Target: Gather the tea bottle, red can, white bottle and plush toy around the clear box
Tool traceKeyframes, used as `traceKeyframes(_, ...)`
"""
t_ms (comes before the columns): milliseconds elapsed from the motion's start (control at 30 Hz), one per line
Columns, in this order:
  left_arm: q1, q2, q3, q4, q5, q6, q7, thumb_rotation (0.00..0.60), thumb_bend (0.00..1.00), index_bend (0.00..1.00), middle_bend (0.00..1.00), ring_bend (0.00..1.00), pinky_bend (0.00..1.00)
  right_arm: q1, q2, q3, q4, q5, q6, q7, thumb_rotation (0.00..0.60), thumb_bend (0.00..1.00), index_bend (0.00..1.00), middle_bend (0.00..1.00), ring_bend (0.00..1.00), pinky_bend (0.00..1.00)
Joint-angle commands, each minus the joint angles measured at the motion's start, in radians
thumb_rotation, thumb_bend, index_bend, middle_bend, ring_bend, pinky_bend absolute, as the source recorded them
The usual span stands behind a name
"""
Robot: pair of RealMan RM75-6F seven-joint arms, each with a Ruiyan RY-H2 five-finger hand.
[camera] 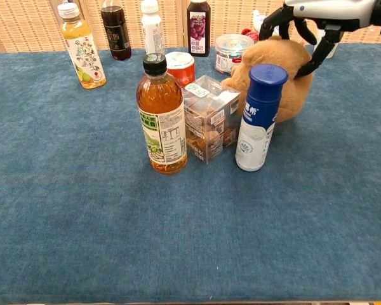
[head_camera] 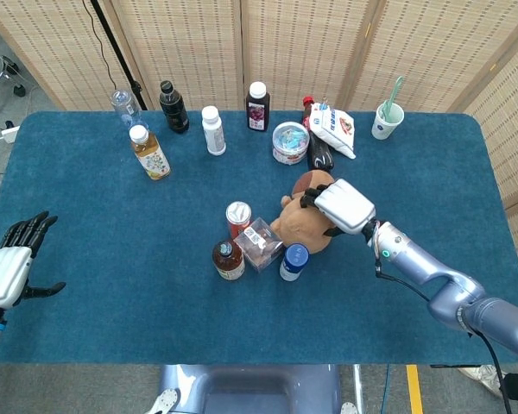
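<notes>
The clear box (head_camera: 261,243) (camera: 208,118) stands mid-table. Touching or close around it are the amber tea bottle (head_camera: 228,260) (camera: 161,117), the red can (head_camera: 238,217) (camera: 181,67) and the white bottle with a blue cap (head_camera: 293,262) (camera: 261,118). The brown plush toy (head_camera: 299,221) (camera: 289,81) sits just right of the box, behind the white bottle. My right hand (head_camera: 337,207) (camera: 311,22) grips the toy from above. My left hand (head_camera: 15,261) hovers open at the table's left edge, holding nothing.
Along the back stand a yellow tea bottle (head_camera: 148,153), a dark bottle (head_camera: 173,107), a small white bottle (head_camera: 213,130), a grape juice bottle (head_camera: 258,107), a round tub (head_camera: 290,142), a snack bag (head_camera: 333,128) and a cup (head_camera: 386,121).
</notes>
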Motion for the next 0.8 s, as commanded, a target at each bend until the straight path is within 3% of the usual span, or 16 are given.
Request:
traceKeyframes(33, 0.002, 0.001, 0.001, 0.002, 0.002, 0.002, -0.003, 0.600, 0.11, 0.00, 0.00, 0.00, 0.00, 0.012, -0.026, -0.003, 0.024, 0.005, -0.014, -0.013, 0.600, 0.92, 0.63, 0.51, 0.53, 0.64)
traceKeyframes(367, 0.003, 0.005, -0.001, 0.005, 0.003, 0.003, -0.017, 0.600, 0.11, 0.00, 0.00, 0.00, 0.00, 0.016, -0.053, -0.023, 0.074, 0.001, -0.013, -0.034, 0.600, 0.91, 0.62, 0.50, 0.52, 0.63)
traceKeyframes(433, 0.003, 0.005, -0.001, 0.005, 0.002, 0.003, -0.016, 0.600, 0.11, 0.00, 0.00, 0.00, 0.00, 0.016, -0.056, -0.028, 0.079, -0.001, -0.009, -0.036, 0.600, 0.91, 0.57, 0.46, 0.48, 0.62)
traceKeyframes(467, 0.003, 0.005, -0.001, 0.005, 0.002, 0.003, -0.016, 0.600, 0.11, 0.00, 0.00, 0.00, 0.00, 0.016, -0.058, -0.031, 0.081, -0.003, -0.006, -0.036, 0.600, 0.86, 0.50, 0.41, 0.43, 0.60)
traceKeyframes(533, 0.003, 0.005, 0.000, 0.004, 0.003, 0.002, -0.016, 0.600, 0.11, 0.00, 0.00, 0.00, 0.00, 0.017, -0.057, -0.041, 0.084, -0.011, -0.008, -0.033, 0.600, 0.64, 0.33, 0.27, 0.30, 0.53)
traceKeyframes(600, 0.002, 0.004, 0.000, 0.004, 0.003, 0.001, -0.015, 0.600, 0.11, 0.00, 0.00, 0.00, 0.00, 0.022, -0.048, -0.051, 0.081, -0.010, -0.027, -0.032, 0.600, 0.20, 0.13, 0.07, 0.11, 0.38)
traceKeyframes(633, 0.002, 0.004, 0.000, 0.003, 0.004, 0.001, -0.015, 0.600, 0.11, 0.00, 0.00, 0.00, 0.00, 0.024, -0.044, -0.053, 0.084, -0.009, -0.035, -0.054, 0.600, 0.06, 0.06, 0.02, 0.04, 0.30)
traceKeyframes(700, 0.002, 0.004, 0.000, 0.003, 0.005, 0.001, -0.015, 0.600, 0.11, 0.00, 0.00, 0.00, 0.00, 0.011, -0.050, -0.045, 0.090, -0.005, -0.006, -0.115, 0.600, 0.00, 0.01, 0.00, 0.00, 0.24)
traceKeyframes(800, 0.001, 0.004, -0.001, 0.004, 0.001, -0.001, -0.015, 0.600, 0.11, 0.00, 0.00, 0.00, 0.00, 0.001, -0.046, -0.035, 0.071, 0.012, 0.007, -0.153, 0.600, 0.00, 0.00, 0.00, 0.00, 0.22)
